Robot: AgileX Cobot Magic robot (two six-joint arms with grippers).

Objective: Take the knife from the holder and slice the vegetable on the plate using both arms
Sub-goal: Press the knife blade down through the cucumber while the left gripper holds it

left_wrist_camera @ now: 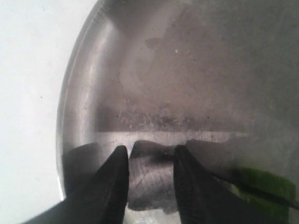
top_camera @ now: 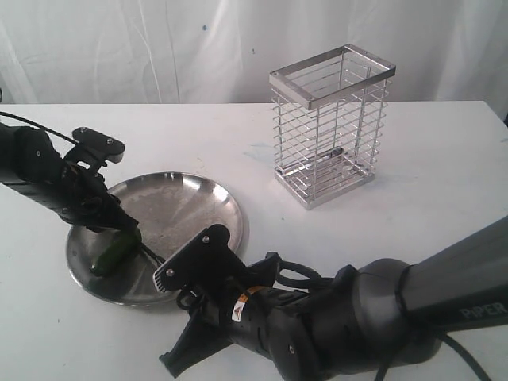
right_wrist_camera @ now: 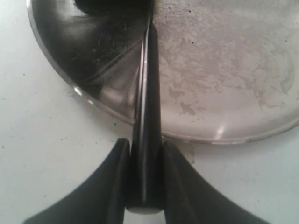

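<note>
Right tool (right_wrist_camera: pixel 146 144) is pinching the knife (right_wrist_camera: pixel 147 93) by its black handle, one finger on each side. The handle sits over the near rim of the plate (right_wrist_camera: pixel 224 70) and the blade runs in over the plate.

The exterior view shows the blade tip reaching the vegetable (top_camera: pixel 111 254). In the left wrist view a thin dark line crosses the green piece, so the blade is on it or just above it. Can't tell which, or whether it has bitten in.

Left tool (left_wrist_camera: pixel 150 151) is spread. Its two fingers (left_wrist_camera: pixel 114 186) are low over the plate with only bare metal showing in the gap. The vegetable is just beside one finger, outside the gap, so it isn't clamped. From the exterior view the tool is at the upper end of the vegetable, but contact can't be confirmed.

The vegetable lies on the left part of the plate near the rim, tilted, and looks whole as far as the views show.

The plate is flat on the white surface (top_camera: pixel 413 206), front left. The holder (top_camera: pixel 290 88) stands upright further back and to the right, well apart from the plate.

The right arm (top_camera: pixel 357 309) comes in from the bottom right and reaches across toward the plate. The left arm (top_camera: pixel 48 175) comes in from the left edge.
</note>
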